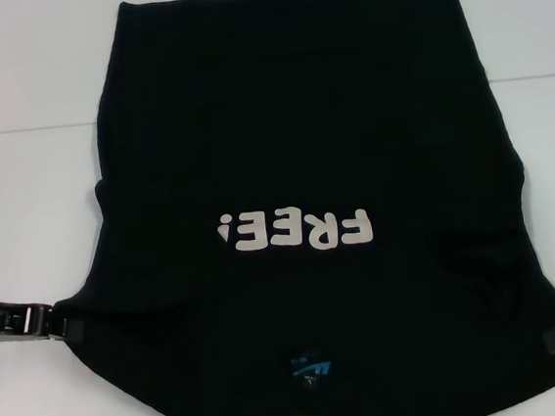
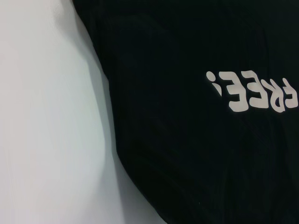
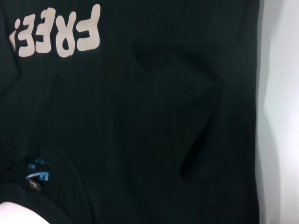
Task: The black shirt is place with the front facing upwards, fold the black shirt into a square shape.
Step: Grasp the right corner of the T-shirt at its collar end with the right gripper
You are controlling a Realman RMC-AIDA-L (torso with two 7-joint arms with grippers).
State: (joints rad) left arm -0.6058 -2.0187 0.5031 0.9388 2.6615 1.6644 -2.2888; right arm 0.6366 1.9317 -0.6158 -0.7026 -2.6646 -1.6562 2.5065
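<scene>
left fingers [image 1: 70,329] at black shirt [image 1: 300,137] sleeve edge, grip unclear | right fingers [image 1: 550,340] at other sleeve edge, grip likewise unclear, arms low

Black shirt [image 2: 187,154] flat on white table [image 2: 42,121]; "FREE!" lettering [image 2: 252,91] upside down, fully in frame.
</scene>
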